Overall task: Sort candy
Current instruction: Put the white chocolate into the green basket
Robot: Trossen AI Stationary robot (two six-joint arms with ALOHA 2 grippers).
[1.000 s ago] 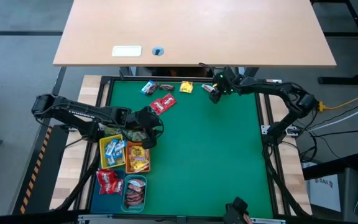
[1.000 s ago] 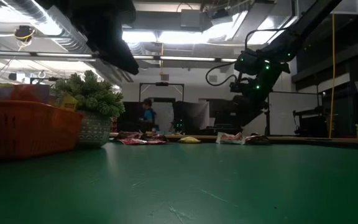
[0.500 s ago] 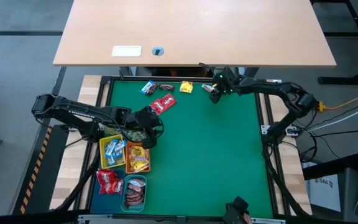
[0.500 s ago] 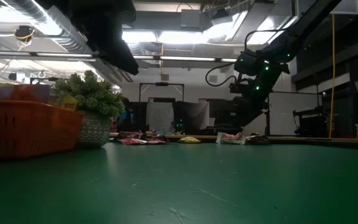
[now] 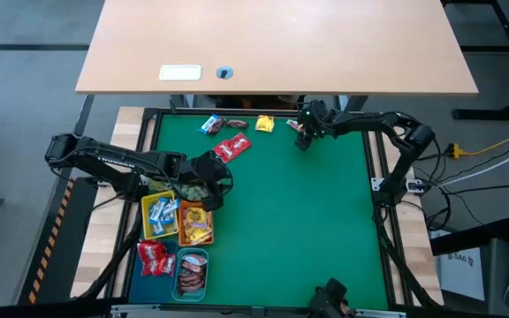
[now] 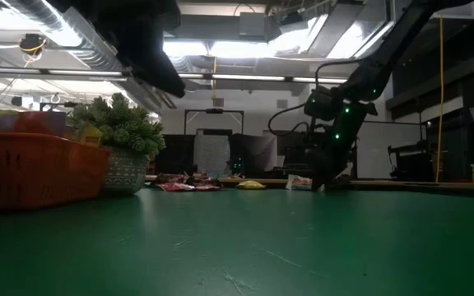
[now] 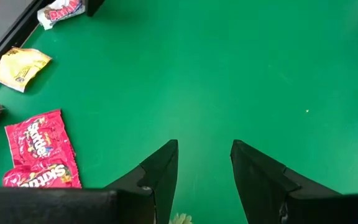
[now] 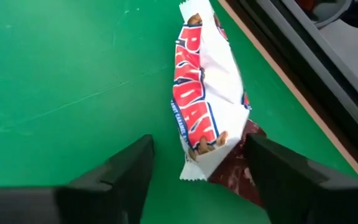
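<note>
At the mat's far edge a white wrapped candy with red letters (image 8: 205, 106) lies with its near end on a dark brown bar (image 8: 234, 177). My right gripper (image 8: 199, 152) is low over them, open, one finger on each side of the white candy's near end; it also shows in the high view (image 5: 303, 134) and the low view (image 6: 323, 174). More candy lies along the far edge: a blue-white one (image 5: 210, 124), a yellow packet (image 5: 264, 124) and red packets (image 5: 232, 148). My left gripper (image 7: 205, 155) hangs open above the mat's left part (image 5: 215, 181).
Four small trays with sorted candy stand at the near left: yellow (image 5: 148, 215), orange (image 5: 184, 235), blue (image 5: 141, 263), teal (image 5: 191, 253). A spiky plant ball (image 6: 122, 131) sits by the left arm. The mat's raised frame (image 8: 303, 87) runs close beside the right gripper.
My right gripper has come down toward the white candy at the far edge, until its fingers are at table height, and has shifted slightly toward the table's left. The candy has stayed where it was.
</note>
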